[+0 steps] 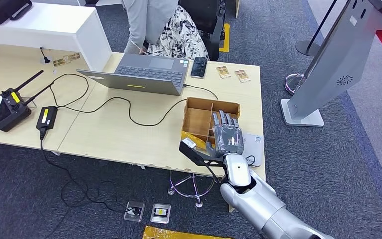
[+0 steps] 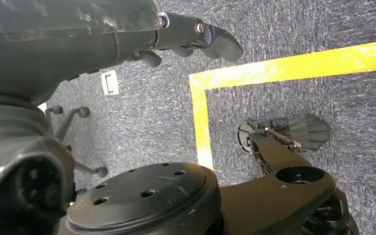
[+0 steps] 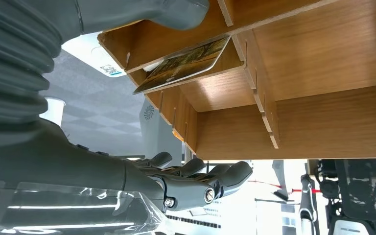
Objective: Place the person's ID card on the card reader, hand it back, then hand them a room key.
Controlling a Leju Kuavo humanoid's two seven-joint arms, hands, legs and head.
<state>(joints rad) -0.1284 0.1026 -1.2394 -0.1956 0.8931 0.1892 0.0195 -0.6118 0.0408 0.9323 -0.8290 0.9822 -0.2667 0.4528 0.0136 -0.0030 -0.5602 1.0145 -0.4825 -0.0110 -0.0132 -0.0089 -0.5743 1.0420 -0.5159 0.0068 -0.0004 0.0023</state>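
The right arm (image 1: 258, 204) is glossy silver with rounded shells and a black joint ring just behind the wrist. The right hand (image 1: 227, 135) is matte grey with darker fingers, a ribbed cover behind it and small silver screws at the knuckles.

The right hand (image 1: 228, 135) covers part of the wooden divided tray (image 1: 199, 119) and the left edge of the grey card reader (image 1: 255, 147). A person (image 1: 159, 25) behind the laptop (image 1: 139, 74) is cut off by the top edge.
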